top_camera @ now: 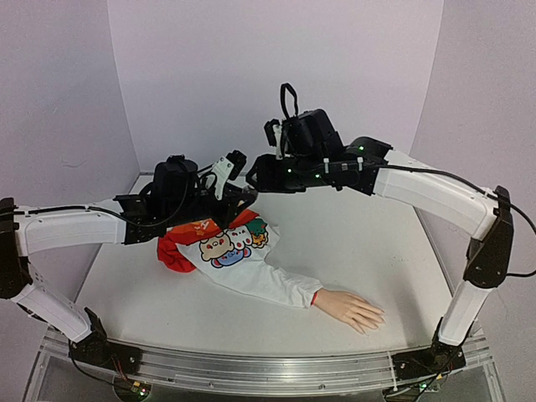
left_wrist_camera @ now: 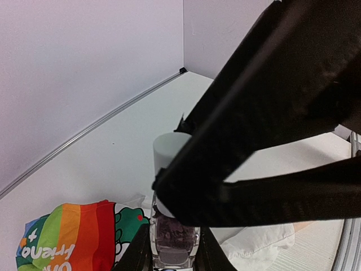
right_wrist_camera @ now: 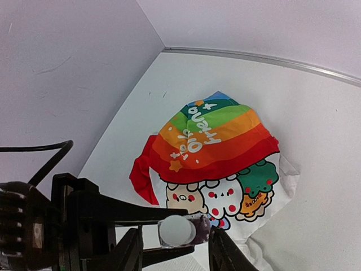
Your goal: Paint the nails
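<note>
Left claw [left_wrist_camera: 175,252]: closed on the clear bottle [left_wrist_camera: 174,234], held upright above the shirt [top_camera: 222,247].
Nails [top_camera: 377,317]: too small to make out, on the mannequin hand [top_camera: 347,307] lying flat, near right on the desk [top_camera: 134,293], fingers pointing right.
Shirt: rainbow-and-cartoon print, mid-left; its white sleeve [top_camera: 268,280] reaches the hand's wrist.
Right claw [right_wrist_camera: 176,240]: farther back, fingers apart, either side of the bottle's pale cap [right_wrist_camera: 175,230].
</note>
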Robot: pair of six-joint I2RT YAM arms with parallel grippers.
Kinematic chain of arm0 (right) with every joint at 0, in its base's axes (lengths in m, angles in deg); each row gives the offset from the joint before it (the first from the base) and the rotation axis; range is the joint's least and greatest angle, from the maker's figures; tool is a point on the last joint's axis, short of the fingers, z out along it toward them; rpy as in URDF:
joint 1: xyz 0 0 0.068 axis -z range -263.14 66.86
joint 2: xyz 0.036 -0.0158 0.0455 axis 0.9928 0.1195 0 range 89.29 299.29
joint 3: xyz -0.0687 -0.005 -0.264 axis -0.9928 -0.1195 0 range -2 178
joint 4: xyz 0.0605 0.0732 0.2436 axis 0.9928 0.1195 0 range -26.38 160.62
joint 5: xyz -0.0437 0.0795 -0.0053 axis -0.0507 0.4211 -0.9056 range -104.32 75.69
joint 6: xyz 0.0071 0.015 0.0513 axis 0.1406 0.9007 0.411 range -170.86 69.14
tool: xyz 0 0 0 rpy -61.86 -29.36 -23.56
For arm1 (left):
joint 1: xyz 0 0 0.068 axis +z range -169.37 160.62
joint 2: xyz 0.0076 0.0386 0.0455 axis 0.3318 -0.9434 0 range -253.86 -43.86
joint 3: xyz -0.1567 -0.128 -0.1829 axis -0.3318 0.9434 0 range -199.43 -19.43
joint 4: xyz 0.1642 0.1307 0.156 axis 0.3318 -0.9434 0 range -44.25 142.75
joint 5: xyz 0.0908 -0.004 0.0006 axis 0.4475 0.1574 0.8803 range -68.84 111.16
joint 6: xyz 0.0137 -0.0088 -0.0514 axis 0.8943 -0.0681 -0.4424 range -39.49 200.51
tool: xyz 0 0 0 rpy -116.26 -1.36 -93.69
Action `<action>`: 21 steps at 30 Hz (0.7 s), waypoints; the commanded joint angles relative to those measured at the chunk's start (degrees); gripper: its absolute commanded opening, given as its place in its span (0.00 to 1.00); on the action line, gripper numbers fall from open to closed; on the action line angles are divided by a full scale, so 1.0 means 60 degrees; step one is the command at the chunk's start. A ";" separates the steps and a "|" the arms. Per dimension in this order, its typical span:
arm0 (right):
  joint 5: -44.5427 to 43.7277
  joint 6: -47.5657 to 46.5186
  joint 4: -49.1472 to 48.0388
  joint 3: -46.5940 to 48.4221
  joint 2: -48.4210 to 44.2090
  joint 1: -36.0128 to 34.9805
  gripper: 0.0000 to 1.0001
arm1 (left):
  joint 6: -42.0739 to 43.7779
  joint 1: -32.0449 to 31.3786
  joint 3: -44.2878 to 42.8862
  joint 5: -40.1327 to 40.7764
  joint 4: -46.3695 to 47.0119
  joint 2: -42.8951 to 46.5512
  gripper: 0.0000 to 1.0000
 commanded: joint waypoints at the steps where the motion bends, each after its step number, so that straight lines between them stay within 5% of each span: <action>1: -0.0294 -0.0003 0.0210 0.0658 0.0261 -0.0057 0.32 | 0.0004 -0.0073 -0.0302 0.0014 0.0556 0.0040 0.00; 7: -0.0107 -0.0375 0.0306 0.0708 0.0305 -0.0056 0.20 | 0.0020 -0.0086 -0.0302 -0.0339 0.0469 0.0208 0.00; 12: 0.1271 -0.1874 0.0292 0.0289 -0.0131 -0.0050 0.00 | 0.0077 -0.0085 -0.0129 -0.2630 0.0430 0.0741 0.00; 14: 0.2880 -0.3133 0.0210 -0.0171 -0.0556 -0.0036 0.00 | 0.0195 -0.0063 0.0063 -0.4369 0.0426 0.1181 0.00; 18: 0.8398 -0.6310 0.0257 -0.1580 -0.1713 -0.0013 0.00 | -0.0178 0.0096 0.0015 -0.8388 0.0209 0.1608 0.00; 21: 0.9398 -0.6837 0.0297 -0.1933 -0.2090 -0.0014 0.00 | -0.0728 0.0238 -0.0457 -0.9781 -0.0196 0.1300 0.00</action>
